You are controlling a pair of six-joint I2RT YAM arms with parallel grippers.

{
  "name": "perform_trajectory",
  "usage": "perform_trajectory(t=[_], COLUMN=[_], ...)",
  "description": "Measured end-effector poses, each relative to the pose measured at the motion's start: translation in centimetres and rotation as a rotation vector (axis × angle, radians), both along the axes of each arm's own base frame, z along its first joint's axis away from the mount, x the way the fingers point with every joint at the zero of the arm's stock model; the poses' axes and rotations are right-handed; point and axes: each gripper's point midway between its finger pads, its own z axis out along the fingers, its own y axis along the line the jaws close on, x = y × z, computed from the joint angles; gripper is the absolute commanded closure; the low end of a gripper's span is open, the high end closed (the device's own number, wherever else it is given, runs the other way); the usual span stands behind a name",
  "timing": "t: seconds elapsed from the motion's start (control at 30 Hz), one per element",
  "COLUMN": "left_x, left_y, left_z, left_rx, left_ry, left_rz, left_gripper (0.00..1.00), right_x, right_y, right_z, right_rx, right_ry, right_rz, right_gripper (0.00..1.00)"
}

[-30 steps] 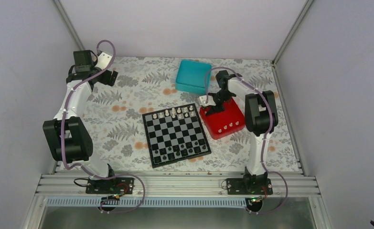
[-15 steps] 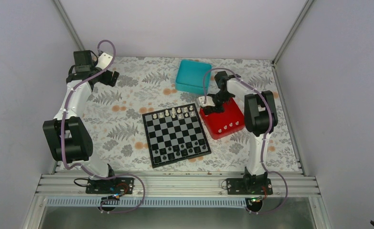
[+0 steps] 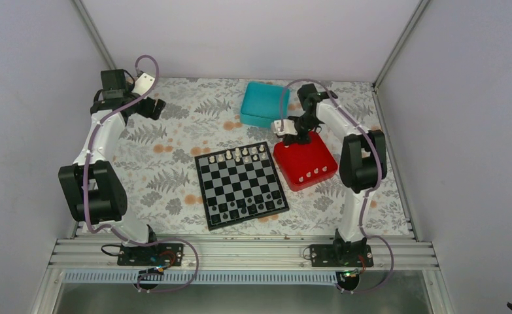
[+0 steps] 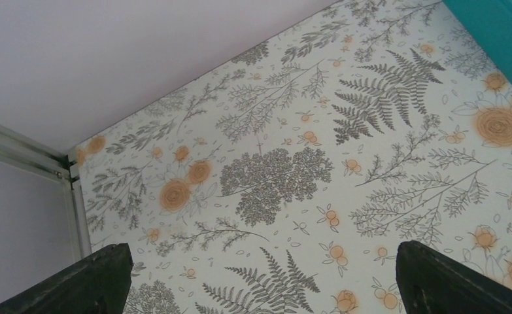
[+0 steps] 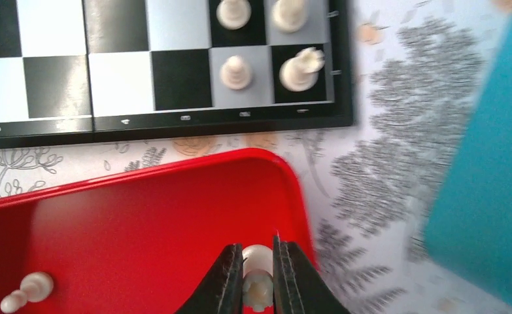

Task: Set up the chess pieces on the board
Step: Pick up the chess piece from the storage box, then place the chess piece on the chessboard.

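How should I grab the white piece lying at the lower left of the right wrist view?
The white piece lies tipped over on the red tray, long axis slanting. Probably best to come straight down and close the claw across its narrow waist, fingers square to that axis. The right claw holds another piece; place that first.

The red tray (image 5: 142, 216) looks like glossy plastic with soft reflections, the cream chess pieces (image 5: 235, 72) like smooth plastic, the board (image 5: 119, 78) smooth with a faint sheen, and the worktop (image 4: 273, 176) has a matt, floral-printed covering.
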Motion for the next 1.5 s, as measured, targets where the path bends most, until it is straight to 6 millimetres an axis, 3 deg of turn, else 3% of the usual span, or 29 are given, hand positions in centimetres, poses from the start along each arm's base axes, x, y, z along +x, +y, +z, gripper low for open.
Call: perform_trajectory(t=[0.2, 0.3, 0.4, 0.6, 0.67, 0.77, 1.0, 1.1, 1.27, 1.5], left_x=[-0.6, -0.9, -1.2, -1.9, -2.3, -2.9, -4.5, -5.1, -5.8, -6.3], left_y=[-0.5, -0.8, -1.1, -1.6, -1.8, -2.0, -2.7, -2.9, -3.2, -3.3], left_z=[1.0, 1.9, 2.9, 3.9, 3.8, 3.6, 2.8, 2.3, 1.8, 0.7], left_rx=[-0.003, -0.004, -0.003, 0.000, -0.003, -0.008, -0.028, -0.033, -0.034, -0.048], left_ry=[-0.016, -0.037, -0.062, -0.097, -0.099, -0.106, -0.103, -0.106, -0.109, -0.095], left_rz=[-0.030, -0.042, -0.058, -0.085, -0.093, -0.103, -0.125, -0.132, -0.145, -0.157], left_gripper=[0.00, 0.00, 0.00, 0.00, 0.00, 0.00, 0.00, 0.00, 0.00, 0.00], right_x=[2.0, 2.1, 1.5, -0.9, -1.6, -2.8, -5.5, -6.0, -5.2, -4.5], right_y=[0.6, 2.1, 5.3, 13.5, 16.7, 20.8, 26.9, 28.3, 30.3, 31.0], right_z=[5.1, 7.0, 8.8, 11.4, 11.3, 9.5, 3.5, 2.4, 2.4, 1.2], right_rx=[0.003, 0.011, 0.037, 0.110, 0.130, 0.138, 0.122, 0.128, 0.157, 0.155], right_ry=[-0.110, -0.144, -0.179, -0.242, -0.247, -0.226, -0.166, -0.166, -0.201, -0.208], right_rz=[-0.028, -0.016, 0.027, 0.157, 0.202, 0.260, 0.334, 0.345, 0.339, 0.325], right_gripper=[0.91, 0.91, 0.89, 0.89, 0.90, 0.89, 0.89, 0.89, 0.89, 0.90])
